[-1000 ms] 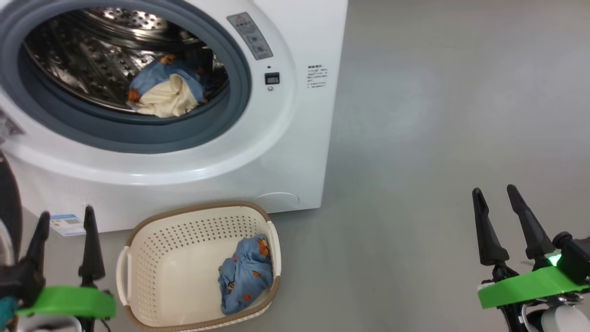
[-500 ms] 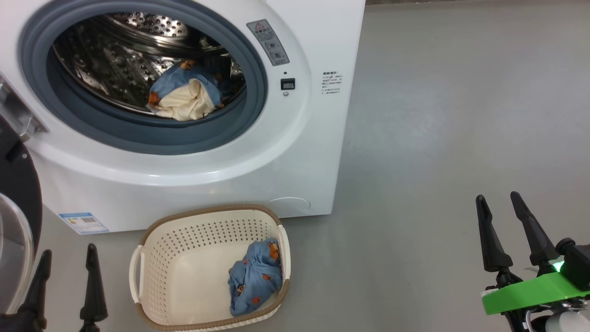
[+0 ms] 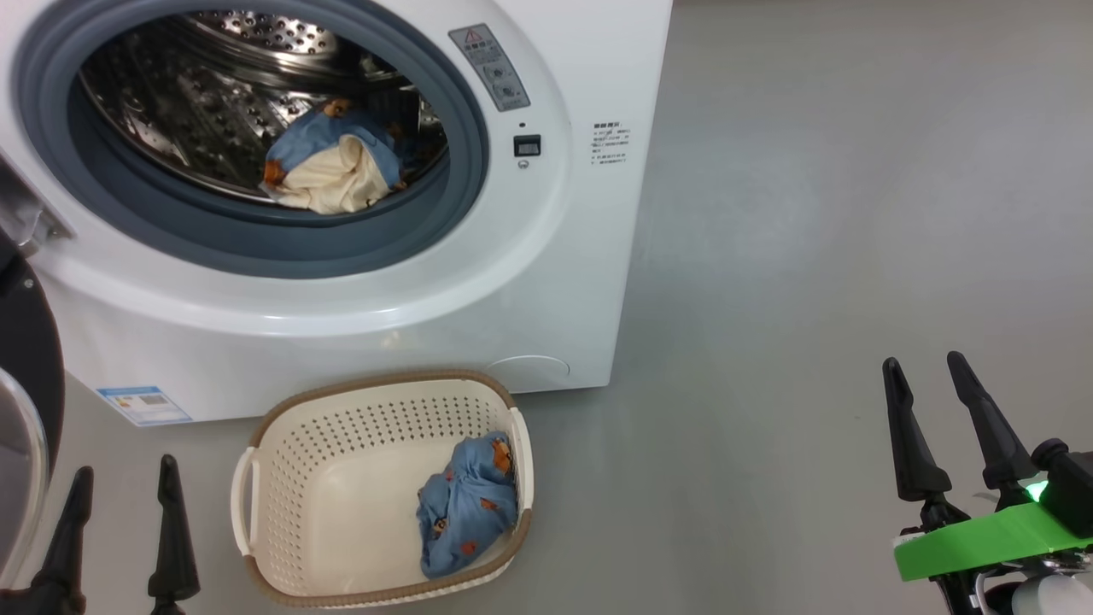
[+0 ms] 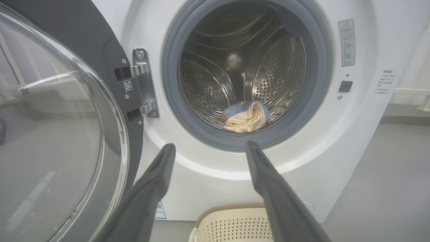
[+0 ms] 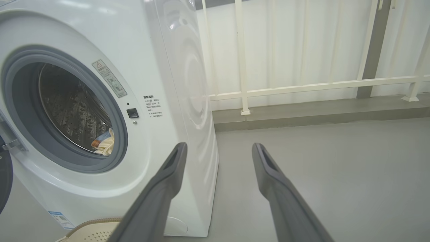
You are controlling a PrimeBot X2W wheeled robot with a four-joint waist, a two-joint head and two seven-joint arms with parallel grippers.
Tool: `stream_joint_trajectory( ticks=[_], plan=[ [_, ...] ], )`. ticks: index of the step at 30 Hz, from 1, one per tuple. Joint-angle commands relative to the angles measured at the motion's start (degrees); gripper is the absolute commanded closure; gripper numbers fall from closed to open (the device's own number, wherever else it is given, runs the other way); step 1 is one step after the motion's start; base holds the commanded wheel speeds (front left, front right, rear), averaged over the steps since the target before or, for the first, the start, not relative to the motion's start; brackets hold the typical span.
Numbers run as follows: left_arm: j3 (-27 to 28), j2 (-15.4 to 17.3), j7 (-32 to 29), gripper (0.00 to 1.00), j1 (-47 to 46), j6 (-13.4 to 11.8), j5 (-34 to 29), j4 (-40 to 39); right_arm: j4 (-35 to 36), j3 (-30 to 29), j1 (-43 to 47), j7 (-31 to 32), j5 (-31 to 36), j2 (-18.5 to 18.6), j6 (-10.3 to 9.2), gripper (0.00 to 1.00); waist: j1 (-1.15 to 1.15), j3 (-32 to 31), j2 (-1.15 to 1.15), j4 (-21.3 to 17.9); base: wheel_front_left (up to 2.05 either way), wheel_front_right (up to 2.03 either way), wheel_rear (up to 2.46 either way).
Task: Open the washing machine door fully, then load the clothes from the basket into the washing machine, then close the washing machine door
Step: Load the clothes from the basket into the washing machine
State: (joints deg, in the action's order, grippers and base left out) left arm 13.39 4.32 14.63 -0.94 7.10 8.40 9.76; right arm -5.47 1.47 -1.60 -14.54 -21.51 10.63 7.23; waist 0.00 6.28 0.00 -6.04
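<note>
Head view, far L at 9 o'clock: washing machine door (image 3: 26, 367) stands swung open, w/ its black rim and the edge of the glass bowl showing. In the L wrist view it hangs on its hinge (image 4: 142, 84) beside the opening. L gripper (image 3: 125, 465) sits at 7 o'clock, fingers spread apart and holding nothing, above the grey floor (image 3: 811, 256) and just L of the basket (image 3: 376, 380). Washing machine (image 3: 384, 307) takes up 10 to 12 o'clock. A blue-and-cream bundle (image 3: 329, 171) lies at the bottom of the drum (image 3: 171, 111), just behind the grey gasket (image 3: 256, 248). A blue-white label (image 3: 143, 404) is low on the front, approx 8 o'clock. Basket is on the floor just in front of the machine at 6 o'clock, w/ a blue bear-print piece (image 3: 468, 512) crumpled in its R end against the wall. R gripper (image 3: 922, 360) is at 4 o'clock, well apart from the basket, fingers spread and empty.
</note>
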Motion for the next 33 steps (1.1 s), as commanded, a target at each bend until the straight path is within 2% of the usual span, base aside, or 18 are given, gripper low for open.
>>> stream_joint_trajectory(
  ticks=[1, 14, 22, 33],
  plan=[
    [1.92, 0.60, 0.37, 0.00, -0.96, 0.09, -0.30, -1.73, 1.70, 0.68, -1.08, -0.46, 0.44, 0.78, 0.25, 0.00, 0.00, 0.74, 0.00, -0.22, 0.00, 0.00, 0.00],
    [-1.68, 0.29, 0.37, 0.00, -4.79, 0.30, 0.99, 5.22, 2.39, 0.81, -4.45, -0.46, 0.54, -0.67, 0.25, 0.00, 0.00, 6.90, 0.00, -1.58, 0.00, 0.00, 0.00],
    [-7.06, 1.66, 0.37, 0.00, -9.02, 0.37, 2.04, 14.94, 2.24, 1.76, -6.77, -0.46, 0.63, -2.19, 0.25, 0.00, 0.00, 10.32, 0.00, -3.53, 0.00, 0.00, 0.00],
    [-15.23, 4.14, 0.37, 0.00, -19.28, 0.38, 4.10, 28.23, 2.59, 2.94, -10.13, -0.46, 0.55, -3.94, 0.25, 0.00, 0.00, 16.28, 0.00, -6.10, 0.00, 0.00, 0.00]
  ],
)
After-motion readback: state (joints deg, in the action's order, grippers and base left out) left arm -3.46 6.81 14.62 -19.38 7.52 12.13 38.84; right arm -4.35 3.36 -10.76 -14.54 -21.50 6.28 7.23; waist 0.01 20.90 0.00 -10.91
